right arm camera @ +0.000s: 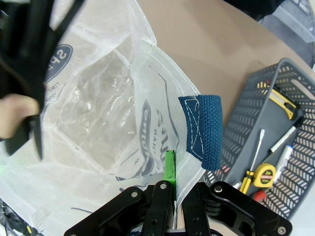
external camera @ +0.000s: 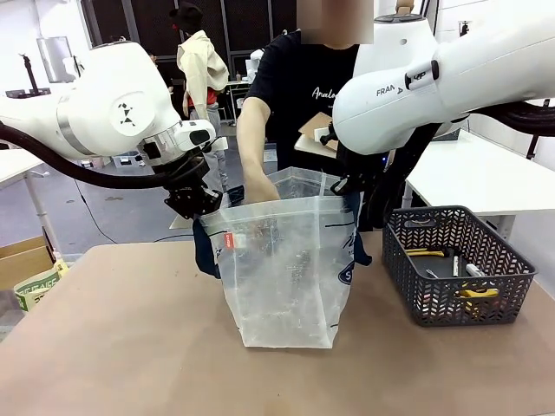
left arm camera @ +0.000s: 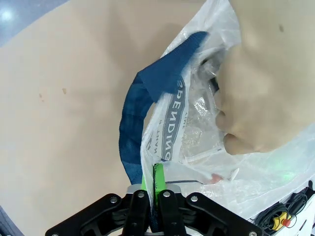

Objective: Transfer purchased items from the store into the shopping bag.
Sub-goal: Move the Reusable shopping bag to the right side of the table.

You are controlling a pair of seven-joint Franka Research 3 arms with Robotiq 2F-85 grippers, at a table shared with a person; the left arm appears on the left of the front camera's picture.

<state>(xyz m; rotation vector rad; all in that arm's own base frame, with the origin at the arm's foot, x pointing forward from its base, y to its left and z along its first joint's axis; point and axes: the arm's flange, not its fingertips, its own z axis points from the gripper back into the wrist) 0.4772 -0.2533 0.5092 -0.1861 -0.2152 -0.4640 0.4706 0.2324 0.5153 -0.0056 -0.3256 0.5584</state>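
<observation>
The clear shopping bag (external camera: 286, 269) with navy print stands upright mid-table, its mouth held wide. My left gripper (external camera: 201, 208) is shut on the bag's left rim by the navy handle (left arm camera: 142, 113), and its green pad (left arm camera: 158, 179) pinches the plastic. My right gripper (external camera: 351, 184) is shut on the right rim beside the other handle (right arm camera: 202, 130). A person's hand (external camera: 260, 186) reaches down into the bag's mouth. The store, a dark grey lattice basket (external camera: 507, 260), sits to the right and holds a yellow tape measure (right arm camera: 266, 174), a yellow knife (right arm camera: 283, 101) and pens.
The person stands at the far side, holding a flat tan pack (external camera: 314, 130) against the body. A white table (external camera: 468, 173) stands behind the basket. Bare brown tabletop (external camera: 113, 329) lies left of and in front of the bag.
</observation>
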